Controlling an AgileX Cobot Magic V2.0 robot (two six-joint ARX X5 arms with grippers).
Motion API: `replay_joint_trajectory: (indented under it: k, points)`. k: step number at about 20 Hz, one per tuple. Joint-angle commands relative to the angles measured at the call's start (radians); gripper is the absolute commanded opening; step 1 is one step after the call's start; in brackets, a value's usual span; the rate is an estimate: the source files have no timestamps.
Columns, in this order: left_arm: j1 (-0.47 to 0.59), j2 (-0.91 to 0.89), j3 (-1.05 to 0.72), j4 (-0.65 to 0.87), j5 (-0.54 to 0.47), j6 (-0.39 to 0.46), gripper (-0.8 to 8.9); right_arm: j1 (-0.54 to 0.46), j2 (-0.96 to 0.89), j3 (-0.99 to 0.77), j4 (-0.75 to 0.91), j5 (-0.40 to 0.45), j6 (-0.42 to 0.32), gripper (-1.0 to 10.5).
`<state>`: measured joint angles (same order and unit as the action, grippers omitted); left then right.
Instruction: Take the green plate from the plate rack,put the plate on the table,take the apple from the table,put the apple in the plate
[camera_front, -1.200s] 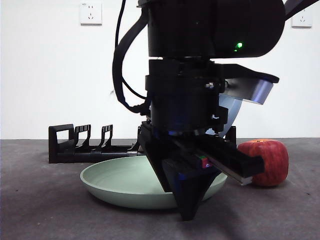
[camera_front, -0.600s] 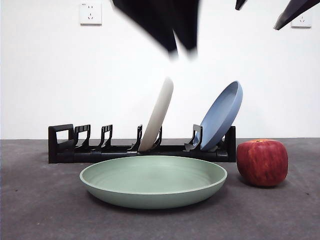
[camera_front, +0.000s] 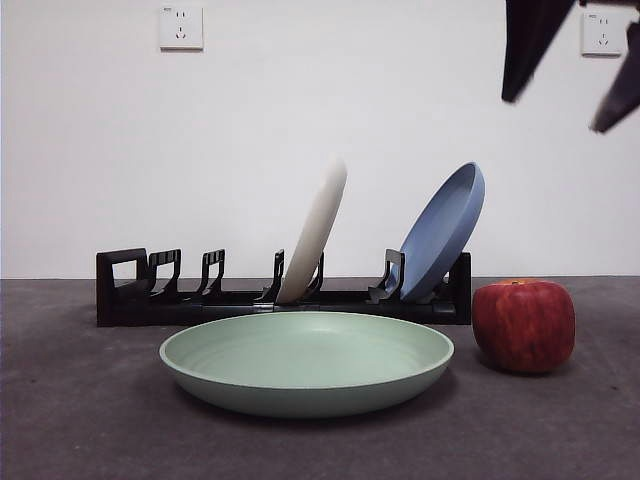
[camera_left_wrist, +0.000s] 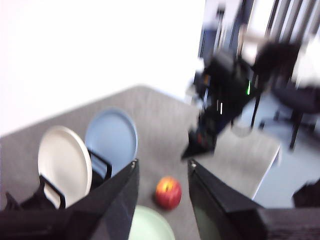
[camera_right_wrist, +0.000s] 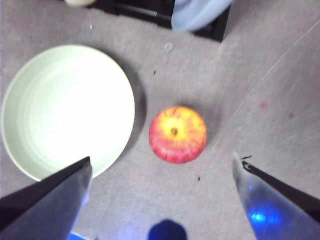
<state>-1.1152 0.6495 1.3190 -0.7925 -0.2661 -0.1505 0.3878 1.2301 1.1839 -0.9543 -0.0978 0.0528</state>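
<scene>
One green plate (camera_front: 306, 362) lies on the table (camera_front: 80, 420) before the rack (camera_front: 180, 298), which holds two plates; one apple (camera_front: 524, 325) sits beside it. Both grippers (camera_right_wrist: 162, 167) (camera_left_wrist: 162, 170) hover spread, empty.

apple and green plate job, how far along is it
Done: the green plate is out of the plate rack and lies flat on the table. In hand: the right hand hangs open high above the apple; the left hand is up and empty. Left: the apple sits on the table beside the plate, so it has yet to be grasped and set in the plate.
</scene>
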Motion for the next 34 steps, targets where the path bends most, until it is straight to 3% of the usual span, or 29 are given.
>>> replay_joint_trajectory:
  k: [1,5,13,27,28,31,34]
  points:
    - [-0.001,-0.075,-0.001,-0.008,0.005,-0.046,1.65,0.016,-0.014,-0.098,0.054,0.039,0.044,4.7]
    - [-0.002,-0.158,-0.001,-0.048,0.004,-0.085,1.65,0.019,0.02,-0.201,0.163,0.054,0.053,4.7]
    - [-0.003,-0.137,-0.001,-0.08,0.005,-0.086,1.65,0.019,0.14,-0.207,0.302,0.053,0.079,4.7]
    - [-0.003,-0.119,-0.001,-0.081,0.004,-0.093,1.62,0.019,0.374,-0.207,0.38,0.058,0.078,4.6]
    - [-0.003,-0.119,-0.001,-0.081,0.004,-0.093,1.62,0.019,0.375,-0.206,0.38,0.073,0.079,4.0]
    - [-0.003,-0.119,-0.001,-0.081,0.004,-0.092,1.62,0.019,0.367,-0.194,0.357,0.09,0.077,0.2]
    - [-0.003,-0.119,-0.001,-0.082,0.004,-0.092,1.62,0.025,0.341,-0.134,0.285,0.07,0.075,-0.1]
